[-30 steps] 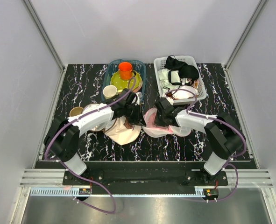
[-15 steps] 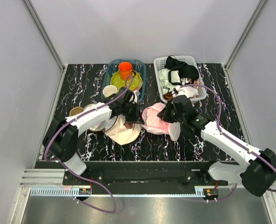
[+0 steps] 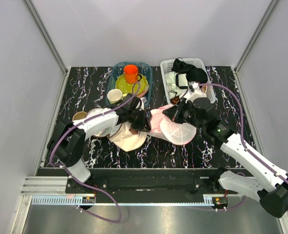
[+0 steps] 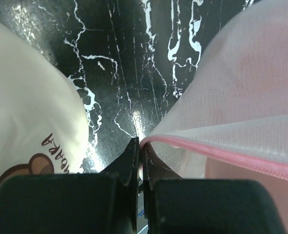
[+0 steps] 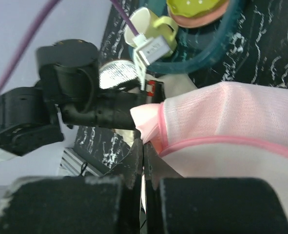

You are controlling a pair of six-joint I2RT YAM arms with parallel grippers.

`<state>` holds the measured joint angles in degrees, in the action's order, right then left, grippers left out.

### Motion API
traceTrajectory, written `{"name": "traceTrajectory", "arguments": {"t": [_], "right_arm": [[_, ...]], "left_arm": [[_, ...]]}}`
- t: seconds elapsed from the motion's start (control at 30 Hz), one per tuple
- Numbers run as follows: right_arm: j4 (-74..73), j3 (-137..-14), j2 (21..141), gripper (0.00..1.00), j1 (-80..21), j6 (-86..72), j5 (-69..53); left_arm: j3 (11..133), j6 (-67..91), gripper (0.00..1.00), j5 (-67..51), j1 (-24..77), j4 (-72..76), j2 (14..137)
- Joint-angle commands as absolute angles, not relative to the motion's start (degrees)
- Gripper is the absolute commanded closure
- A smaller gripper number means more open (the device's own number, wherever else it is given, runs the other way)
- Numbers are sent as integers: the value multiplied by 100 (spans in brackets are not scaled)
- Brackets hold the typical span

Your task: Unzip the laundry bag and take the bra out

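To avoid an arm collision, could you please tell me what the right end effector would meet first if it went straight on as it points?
Beyond the laundry bag fold it grips, the right end effector would probably meet the left end effector first; depth is unclear.

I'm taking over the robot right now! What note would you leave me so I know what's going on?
Grips: the left pincer is shut on the pink rim of the laundry bag. The right pincer is shut on the same rim, close beside it.
Where: the bag is stretched between both pincers over the middle of the table, in front of the white basket. Pale pink at its left part is probably the bra, not out.
Done: both grips are set. I cannot tell how far the zip is open.
Left: finish unzipping, then pull the bra out.
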<state>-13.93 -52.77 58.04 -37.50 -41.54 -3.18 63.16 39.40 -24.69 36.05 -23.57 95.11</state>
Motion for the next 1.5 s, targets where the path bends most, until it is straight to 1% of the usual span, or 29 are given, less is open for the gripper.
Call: {"name": "traceTrajectory", "arguments": {"t": [0.0,0.17,0.27,0.47,0.7,0.8,0.87,1.07,1.27,1.47], "right_arm": [[-572,-5713,5546,100,-3771,-4315,-256],[-238,-5459,5414,100,-3779,-4517,613],[147,-5116,5563,100,-3771,-4877,1010],[535,-5106,6660,100,-3779,-5176,713],[730,-5431,7418,100,-3771,-5185,536],[808,-5371,7234,100,-3779,-5291,431],[774,-5361,6858,100,-3771,-5274,457],[317,-5861,5961,100,-3753,-4739,957],[299,-6450,5818,100,-3709,-4228,1493],[422,-6829,6064,100,-3218,-4140,1723]], "left_arm": [[6214,3946,100,-2514,3595,-2127,9545],[6144,3972,100,-2584,3595,-2109,9458],[6073,4078,100,-2917,3621,-1960,9308],[6301,4122,100,-2971,3814,-2135,8912],[6390,4122,100,-3085,3894,-2197,8798],[6424,4052,100,-2997,3894,-2232,8789],[6407,4026,100,-2971,3894,-2285,8876],[6267,4096,100,-3006,3894,-2154,9114],[6196,4131,100,-2980,3894,-2083,9158],[6100,4122,100,-2962,3894,-2092,9070]]}}
